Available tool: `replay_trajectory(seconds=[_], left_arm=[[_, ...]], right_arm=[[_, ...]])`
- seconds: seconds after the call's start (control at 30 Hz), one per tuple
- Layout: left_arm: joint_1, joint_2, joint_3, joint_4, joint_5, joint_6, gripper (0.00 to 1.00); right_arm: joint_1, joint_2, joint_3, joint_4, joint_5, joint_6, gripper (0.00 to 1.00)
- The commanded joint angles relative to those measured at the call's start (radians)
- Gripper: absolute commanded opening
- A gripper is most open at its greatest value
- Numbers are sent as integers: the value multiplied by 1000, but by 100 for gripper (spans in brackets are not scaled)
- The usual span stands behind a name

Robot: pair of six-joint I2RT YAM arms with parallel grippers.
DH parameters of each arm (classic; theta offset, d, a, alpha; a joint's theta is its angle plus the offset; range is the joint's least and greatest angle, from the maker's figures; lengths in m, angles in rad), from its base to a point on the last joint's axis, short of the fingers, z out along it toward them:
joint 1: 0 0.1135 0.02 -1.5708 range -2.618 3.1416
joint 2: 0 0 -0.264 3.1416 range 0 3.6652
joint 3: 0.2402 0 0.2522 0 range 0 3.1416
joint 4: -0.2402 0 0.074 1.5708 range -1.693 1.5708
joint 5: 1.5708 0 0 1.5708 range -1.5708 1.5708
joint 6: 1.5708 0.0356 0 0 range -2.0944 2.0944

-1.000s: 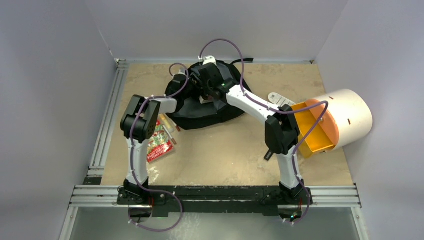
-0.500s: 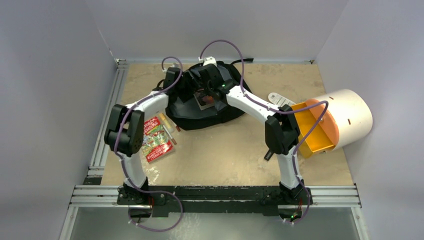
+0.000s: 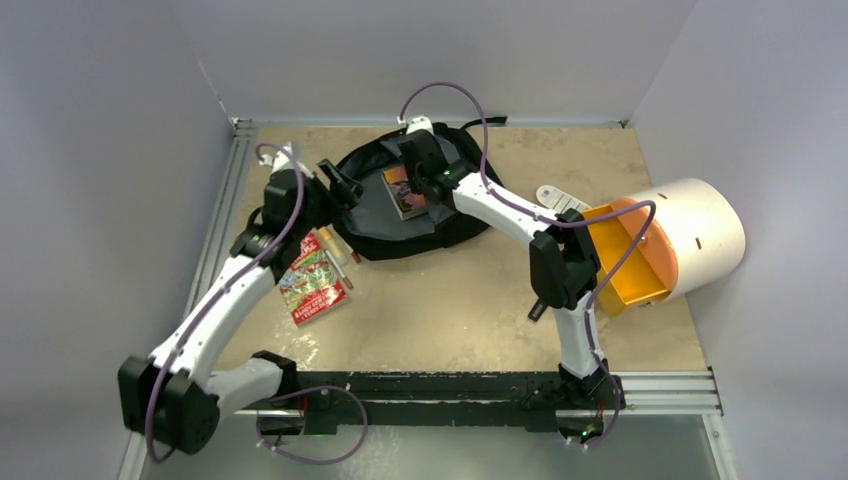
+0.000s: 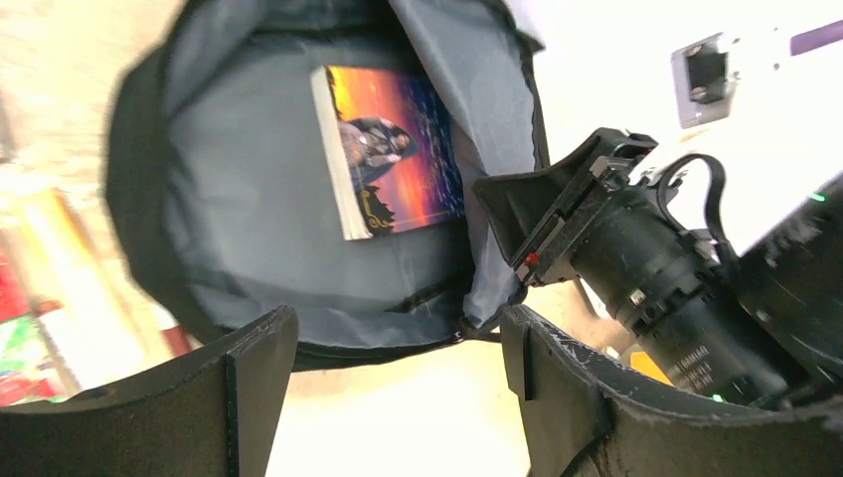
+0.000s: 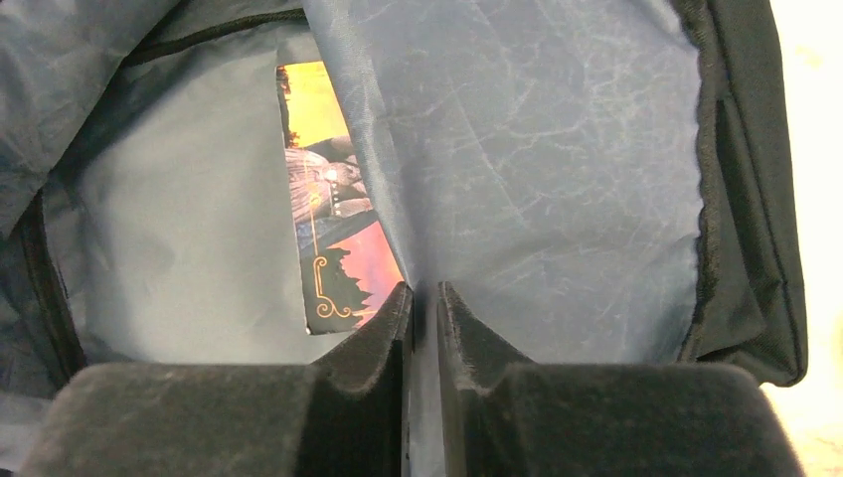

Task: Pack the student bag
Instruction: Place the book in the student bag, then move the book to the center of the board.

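The student bag [image 3: 375, 228] lies open at the back middle of the table, its grey lining [image 4: 249, 199] showing. A book [image 3: 403, 190] with an orange and blue cover lies flat inside it [image 4: 398, 149], partly hidden by a lining flap in the right wrist view [image 5: 323, 199]. My left gripper [image 3: 343, 184] hovers just left of the bag's mouth, open and holding nothing [image 4: 398, 328]. My right gripper [image 3: 420, 172] is over the bag. Its fingers [image 5: 423, 298] pinch the edge of the grey lining flap [image 5: 537, 179], only a narrow slit apart.
Red printed packets [image 3: 312, 282] and some pens [image 3: 336, 256] lie left of the bag. A cream-and-orange cylinder [image 3: 690, 235] lies on its side at the right, with a white flat object [image 3: 558, 197] beside it. An aluminium rail [image 3: 215, 240] runs along the left edge.
My left arm has drawn back to the left, out of the bag, with jaws opened; the book now lies uncovered inside. The right gripper stays at the flap.
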State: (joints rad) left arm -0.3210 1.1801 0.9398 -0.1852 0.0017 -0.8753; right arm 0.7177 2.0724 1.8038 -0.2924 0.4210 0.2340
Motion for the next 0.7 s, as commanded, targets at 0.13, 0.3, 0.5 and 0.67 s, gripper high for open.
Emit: replay_trajectory(seconds=[0.13,0.3,0.5,0.67], left_arm=[[5,-207,-88,-346,-290,99,74],[4,-244,-84,-512,-284,53,75],[4,-223,-40,-720,-273,12,82],[2,-245,-8,-749,-218,2,84]], right_arm=[[-5,-101,-5,34,-2,5,35],[-5,-213,-102,70,-66,47,44],[-6,-327,-235,78,-204,153,51],[-5,-407,-350,112,-347,220,54]])
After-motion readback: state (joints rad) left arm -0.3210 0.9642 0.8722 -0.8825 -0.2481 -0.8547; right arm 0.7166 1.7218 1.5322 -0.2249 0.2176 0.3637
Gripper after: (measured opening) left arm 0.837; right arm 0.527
